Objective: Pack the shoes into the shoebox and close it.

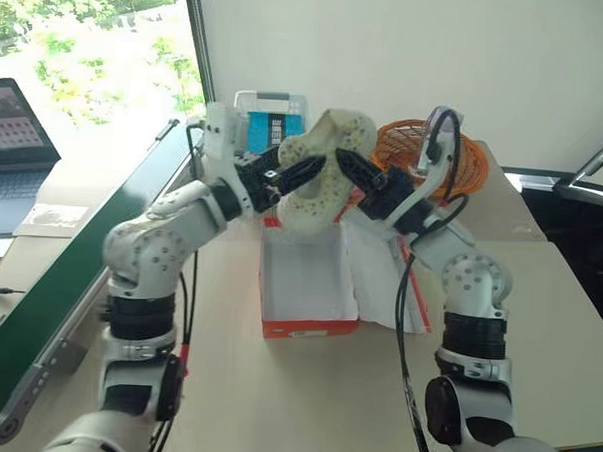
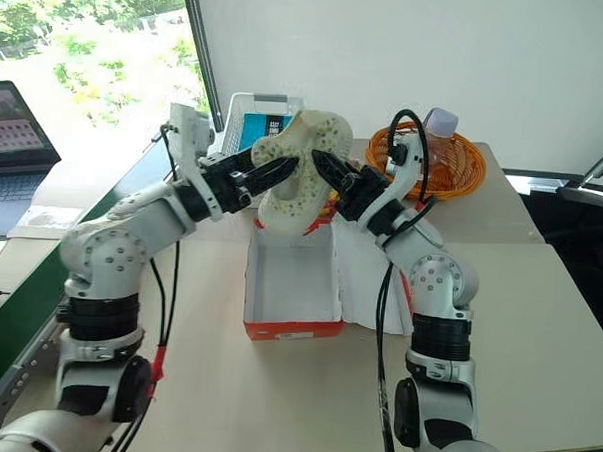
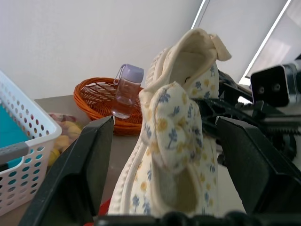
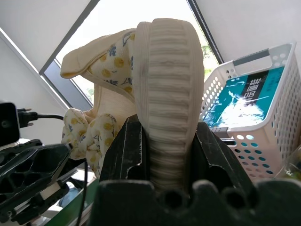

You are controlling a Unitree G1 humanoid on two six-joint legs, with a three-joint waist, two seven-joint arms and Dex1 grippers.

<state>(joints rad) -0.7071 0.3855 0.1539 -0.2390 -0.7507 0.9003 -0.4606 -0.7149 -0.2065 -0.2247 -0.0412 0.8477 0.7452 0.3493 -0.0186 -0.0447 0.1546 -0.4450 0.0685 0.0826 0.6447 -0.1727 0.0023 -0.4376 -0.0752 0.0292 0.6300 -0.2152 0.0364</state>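
My right gripper [image 1: 336, 161] is clamping the shoe [image 1: 324, 177] above the shoebox [image 1: 309, 286], which is sitting open on the worktop [image 1: 274, 395] between my arms. My left gripper [image 1: 306, 172], fingers [image 3: 89, 160] apart, is flanking the shoe's left side. Behind are standing a lattice basket [image 1: 271, 120] to the left and a wicker basket [image 1: 430, 157], holding a bottle [image 3: 128, 89], to the right.

Cream floral fabric shoe [image 4: 164, 108]: its bottom end is hidden between the right gripper's black fingers [image 4: 124, 160]. White plastic lattice basket [image 3: 21, 160] is cut off beside the left finger.
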